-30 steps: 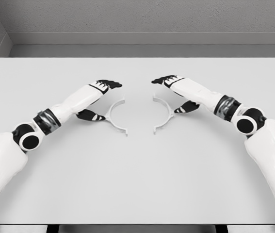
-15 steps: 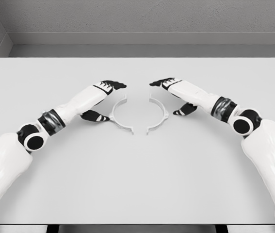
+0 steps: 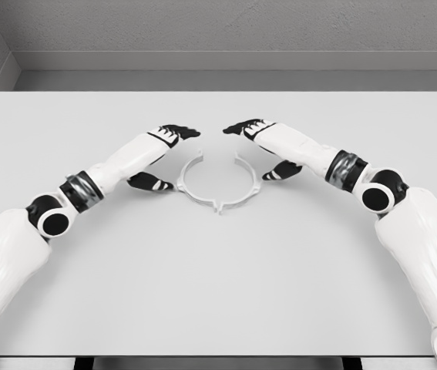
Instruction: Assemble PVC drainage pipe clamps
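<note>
**Pressing two clamp halves into a ring, mid-worktop**

Resting flat on the worktop (image 3: 218, 293), the left clamp half (image 3: 188, 183) and right clamp half (image 3: 249, 185) sit just behind the middle of the surface. Near ends touch at the front, small tab sticking out toward the camera. Far ends stay apart, a gap at the back between the two upturned tabs. Together they form an almost full white ring.

Left hand (image 3: 161, 158) comes in from lower left, held around the outer curve of the left clamp half. Dark fingers (image 3: 179, 132) reach over the far tab, thumb low beside the near outer edge; fingers partly curled, hand cupping the piece from outside. Cannot tell if it truly pinches or only pushes.

Right hand (image 3: 263, 148) comes in from the right, mirrored pose. Its fingers stretch past the far end of the right clamp half, thumb down by the outer curve. Same loose cupped shape, contact with the plastic too small to judge.

Surface: plain light grey, matte, smooth, wide rectangle filling most of the view, soft shadows under both forearms and inside the ring. Near edge shows a thin darker lip at the bottom.

Room: grey textured back wall (image 3: 233, 27) behind the worktop, a paler band along its base, a second wall meeting it in the far left corner. Even, flat lighting.
</note>
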